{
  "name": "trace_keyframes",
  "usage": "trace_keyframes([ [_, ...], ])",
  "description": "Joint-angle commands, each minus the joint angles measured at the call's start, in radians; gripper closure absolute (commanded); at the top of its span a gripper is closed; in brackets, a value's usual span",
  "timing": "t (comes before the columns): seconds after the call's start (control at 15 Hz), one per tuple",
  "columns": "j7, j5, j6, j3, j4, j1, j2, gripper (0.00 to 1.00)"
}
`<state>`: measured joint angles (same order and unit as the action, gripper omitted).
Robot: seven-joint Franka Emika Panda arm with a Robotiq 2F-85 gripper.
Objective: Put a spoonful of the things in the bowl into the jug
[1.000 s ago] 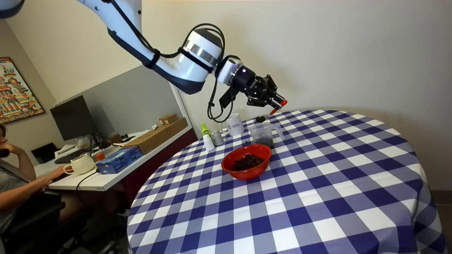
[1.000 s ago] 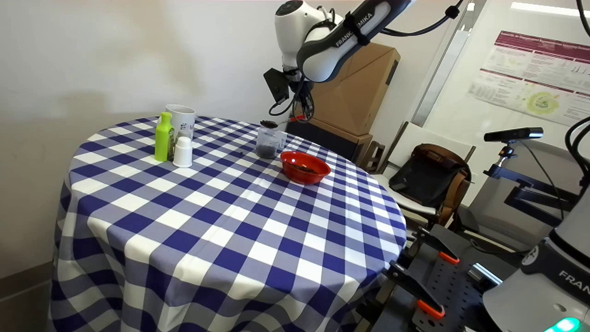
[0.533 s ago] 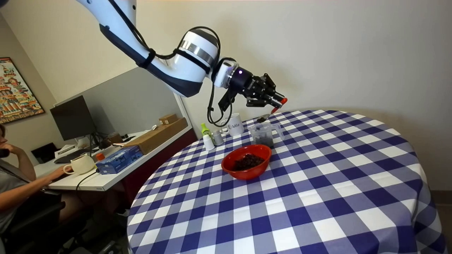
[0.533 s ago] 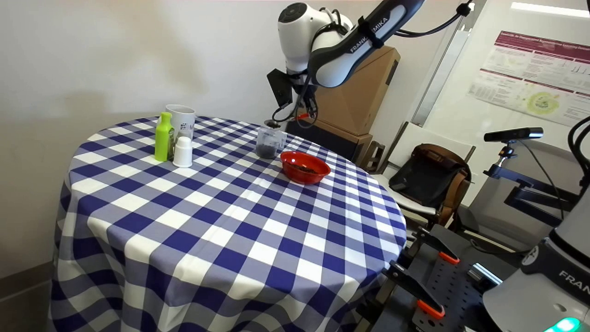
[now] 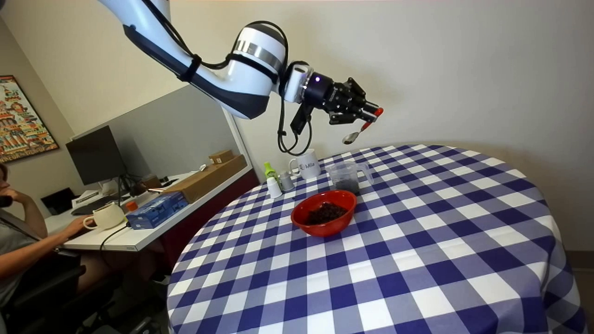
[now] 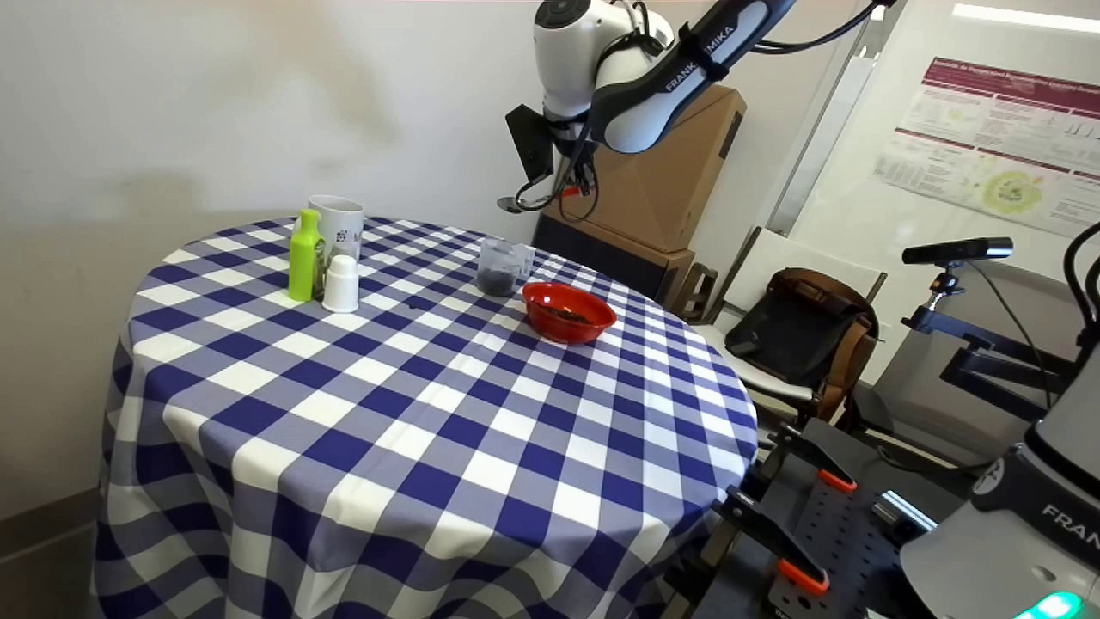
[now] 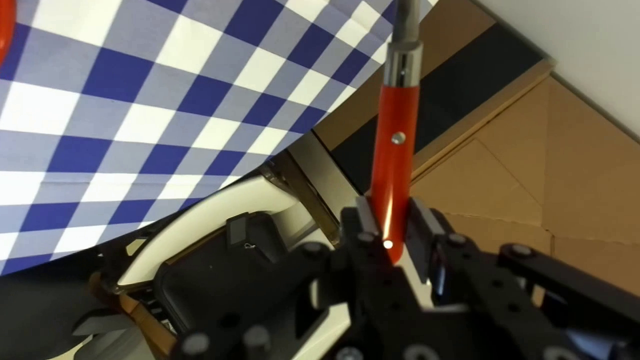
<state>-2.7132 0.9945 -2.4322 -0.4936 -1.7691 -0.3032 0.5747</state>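
The gripper, drawn tight on the handle, holds the spoon above the jug. The spoon's head looks bare, though shown small. Dark stuff sits in the jug, dark pieces in the bowl. The transfer seems finished; plenty looks left in the bowl.

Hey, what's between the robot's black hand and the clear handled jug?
A red-handled metal spoon, gripped by the hand; beneath it, only open air down to the jug. Both exterior views show that gap.
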Motion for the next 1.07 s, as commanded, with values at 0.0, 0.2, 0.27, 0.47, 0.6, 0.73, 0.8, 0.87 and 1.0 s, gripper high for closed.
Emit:
trace_keyframes([
  [0.0,-0.039,-0.035,-0.074,-0.158,-0.016,-0.128,0.013,0.95],
  [0.2,-0.039,-0.050,-0.095,-0.204,-0.064,-0.180,0.005,0.95],
  [0.27,-0.039,-0.043,-0.092,-0.197,-0.088,-0.183,-0.005,0.95],
  [0.47,-0.038,-0.044,-0.102,-0.220,-0.127,-0.220,0.001,0.95],
  [0.6,-0.036,-0.055,-0.121,-0.253,-0.139,-0.254,0.013,0.95],
  [0.73,-0.035,-0.074,-0.153,-0.312,-0.142,-0.302,0.032,0.95],
  [0.8,-0.036,-0.081,-0.163,-0.326,-0.152,-0.315,0.030,0.95],
  [0.87,-0.036,-0.061,-0.148,-0.278,-0.184,-0.284,-0.008,0.95],
  [1.0,0.058,-0.044,-0.084,-0.098,-0.212,-0.137,-0.114,0.95],
])
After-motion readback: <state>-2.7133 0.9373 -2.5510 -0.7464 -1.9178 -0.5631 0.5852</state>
